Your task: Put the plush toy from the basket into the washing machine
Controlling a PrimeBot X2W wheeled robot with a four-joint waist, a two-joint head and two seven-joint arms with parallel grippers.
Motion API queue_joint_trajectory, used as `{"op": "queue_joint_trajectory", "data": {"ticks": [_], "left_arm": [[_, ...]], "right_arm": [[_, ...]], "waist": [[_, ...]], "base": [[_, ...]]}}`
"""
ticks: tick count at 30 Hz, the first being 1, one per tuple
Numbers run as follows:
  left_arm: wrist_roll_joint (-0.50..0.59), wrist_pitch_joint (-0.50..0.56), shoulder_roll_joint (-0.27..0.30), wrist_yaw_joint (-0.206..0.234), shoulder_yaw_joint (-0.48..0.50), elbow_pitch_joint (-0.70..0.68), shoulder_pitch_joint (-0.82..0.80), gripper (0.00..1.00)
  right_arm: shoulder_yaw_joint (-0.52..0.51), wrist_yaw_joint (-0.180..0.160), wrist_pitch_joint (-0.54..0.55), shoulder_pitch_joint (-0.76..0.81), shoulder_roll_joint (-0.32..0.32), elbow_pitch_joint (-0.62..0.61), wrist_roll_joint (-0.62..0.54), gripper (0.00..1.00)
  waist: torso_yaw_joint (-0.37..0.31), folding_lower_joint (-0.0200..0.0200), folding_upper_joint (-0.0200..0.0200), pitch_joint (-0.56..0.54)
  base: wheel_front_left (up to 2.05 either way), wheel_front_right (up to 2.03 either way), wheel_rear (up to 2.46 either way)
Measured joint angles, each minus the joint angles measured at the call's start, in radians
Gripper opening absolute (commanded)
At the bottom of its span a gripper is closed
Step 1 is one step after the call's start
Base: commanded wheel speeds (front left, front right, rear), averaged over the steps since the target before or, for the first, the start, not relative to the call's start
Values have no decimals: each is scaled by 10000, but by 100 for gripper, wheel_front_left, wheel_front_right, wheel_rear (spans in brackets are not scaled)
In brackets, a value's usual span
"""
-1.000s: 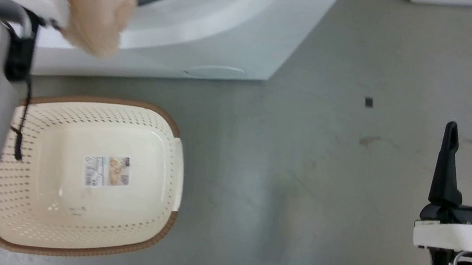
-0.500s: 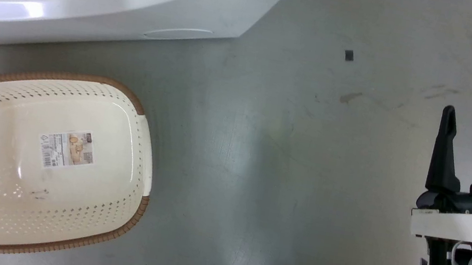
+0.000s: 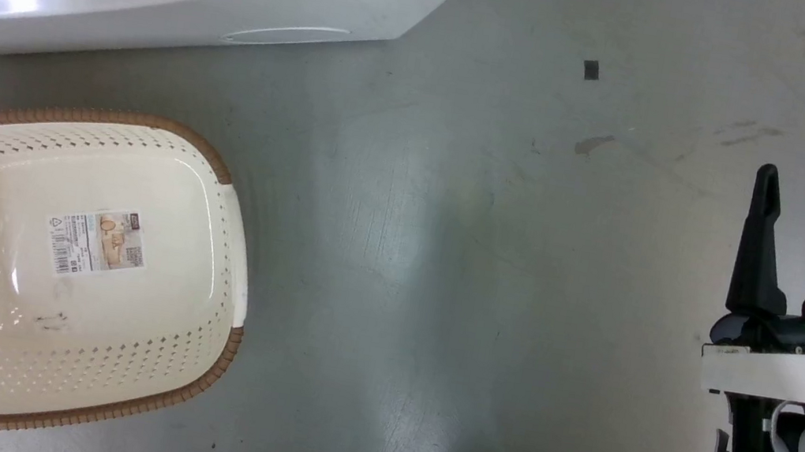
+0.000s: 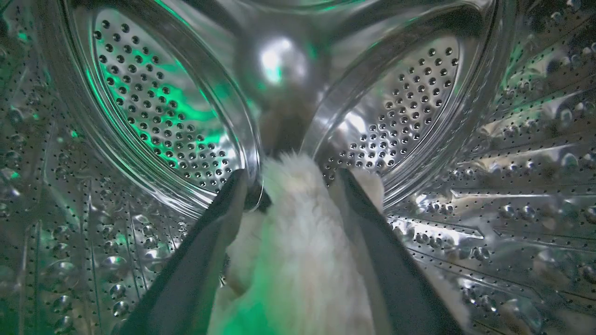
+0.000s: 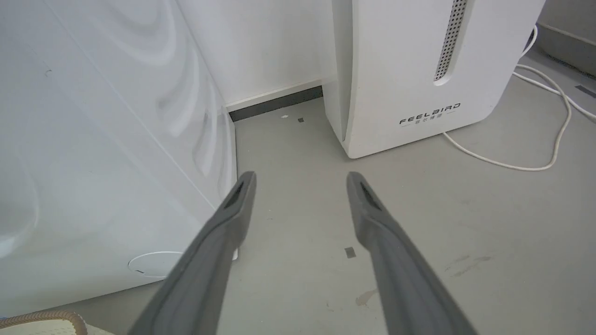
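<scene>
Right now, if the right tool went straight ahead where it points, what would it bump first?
The right tool points over bare floor into the gap between the washing machine and the white FEELBIRD appliance. It would probably meet the dark skirting strip there first, though depth is unclear.

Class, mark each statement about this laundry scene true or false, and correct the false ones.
1. The plush toy lies in the basket. False: the basket is empty; the plush toy sits between the fingers of the left hand.
2. The right hand is open and holds nothing. True.
3. The left hand reaches inside the steel drum. True.
4. The basket stands on top of the washing machine. False: it stands on the floor in front of the washing machine.
5. A label sticker is on the basket's bottom. True.
</scene>
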Motion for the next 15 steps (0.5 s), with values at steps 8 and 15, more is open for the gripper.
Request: {"op": "queue_joint_trajectory", "data": {"ticks": [8,15], "left_arm": [[-88,-2,-232,-117,305,-52,388,100],[-148,-2,-644,-201,579,-347,1652,100]], "right_arm": [[17,0,0,-12,0,111,-19,100],[38,0,-2,0,0,199,-148,100]], "waist": [[195,-1,0,-329],[395,-1,0,-949]], "base": [[0,0,0],[0,0,0]]}}
